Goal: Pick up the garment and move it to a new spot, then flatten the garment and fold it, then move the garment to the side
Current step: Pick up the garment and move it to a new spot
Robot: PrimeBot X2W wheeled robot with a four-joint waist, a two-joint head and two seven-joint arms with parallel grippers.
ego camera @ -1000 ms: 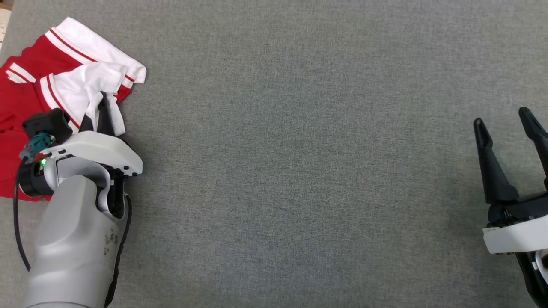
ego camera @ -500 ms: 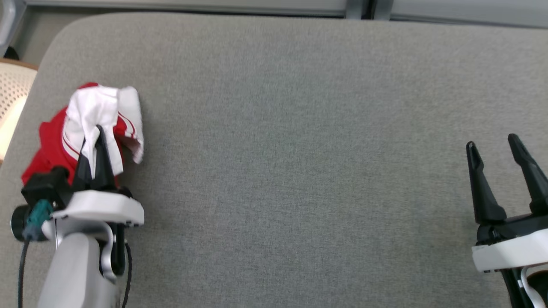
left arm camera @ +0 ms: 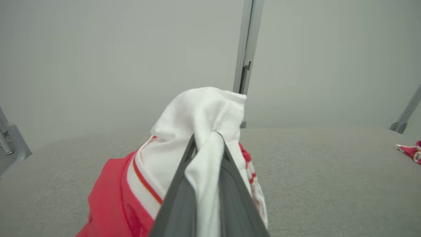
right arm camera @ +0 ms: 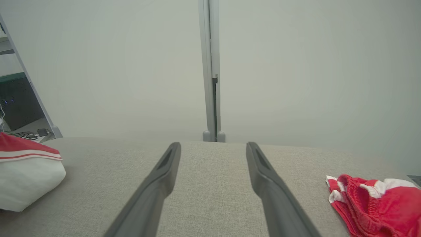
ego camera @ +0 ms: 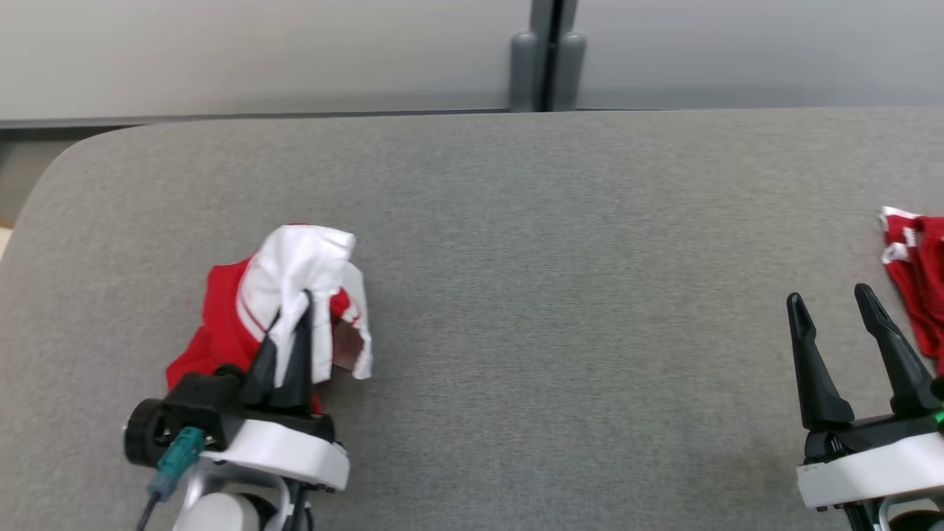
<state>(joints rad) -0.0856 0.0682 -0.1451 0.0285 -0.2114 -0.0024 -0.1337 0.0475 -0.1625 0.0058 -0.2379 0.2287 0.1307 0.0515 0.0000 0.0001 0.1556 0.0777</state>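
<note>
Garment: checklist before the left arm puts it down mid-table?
1. Left gripper shut on garment: ok.
2. White fabric pinched between its fingers, left wrist view: ok.
3. Garment fully off the table: cannot tell, red part hangs low.
4. Table middle bare: ok.
5. Right gripper open, apart from garment: ok.
6. Red cloth at the right edge, away from the middle: ok.

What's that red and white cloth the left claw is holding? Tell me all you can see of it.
A soft red garment with broad white bands edged by thin red stripes, bunched up rather than spread. The left gripper is shut on a white fold that bulges past its tips; the red part hangs down beside it. It is at the left of the grey fabric surface; whether it rests on it is unclear.
</note>
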